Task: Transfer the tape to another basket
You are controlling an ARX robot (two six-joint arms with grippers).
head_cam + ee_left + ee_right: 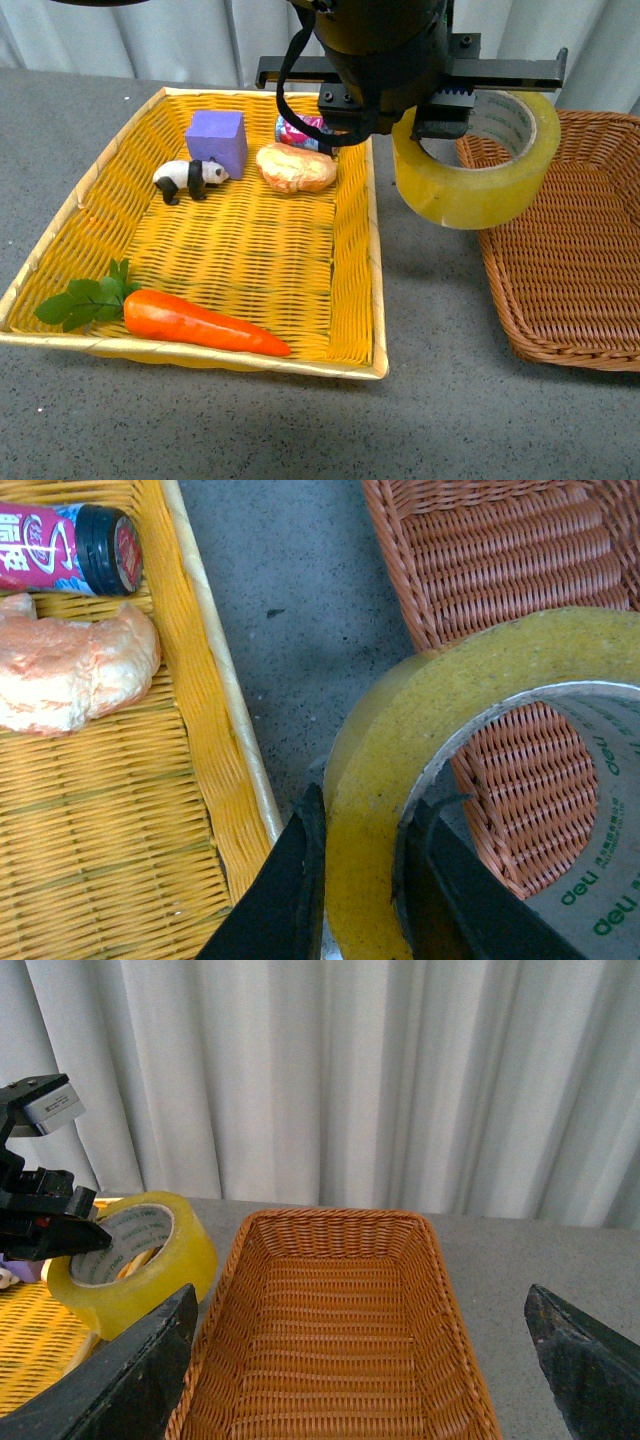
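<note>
Clamped the tape (pixel 470 190) in the left fingers (pixel 442 122), with one black finger on the outside of the roll's wall and the other inside the ring, closed tight on the yellowish band. Showed the same pinch from the left wrist view, at the left fingers (pixel 285 895) and the tape (pixel 370 800). Held the roll in the air, tilted, clear of the grey table (pixel 430 400). Hung it over the strip between the two baskets, just past the right rim of the yellow basket (pixel 240 260) and overlapping the left edge of the brown basket (pixel 570 280). Revealed brown weave through the ring's hole from the left wrist, with the brown basket (pixel 480 560) lying below the roll and apart from it.

Held the right fingers (pixel 130 1380) spread wide, gripping nothing, above the brown basket (pixel 330 1350), with the tape (pixel 188 1255) just beside that basket's rim and a white curtain (pixel 400 1080) behind.

Counted five things in the yellow basket (pixel 100 830):
- a carrot (pixel 200 322) with green leaves along the near rim
- a panda (pixel 190 178) figure touching a purple block (pixel 217 140) toward the far side
- a bread roll (pixel 296 167) just beside them
- a red-labelled bottle (pixel 300 128) with a black cap, on its side at the far rim, partly hidden behind the arm

Caught the bread roll (pixel 70 675) and the bottle (pixel 55 550) close together from the left wrist.
</note>
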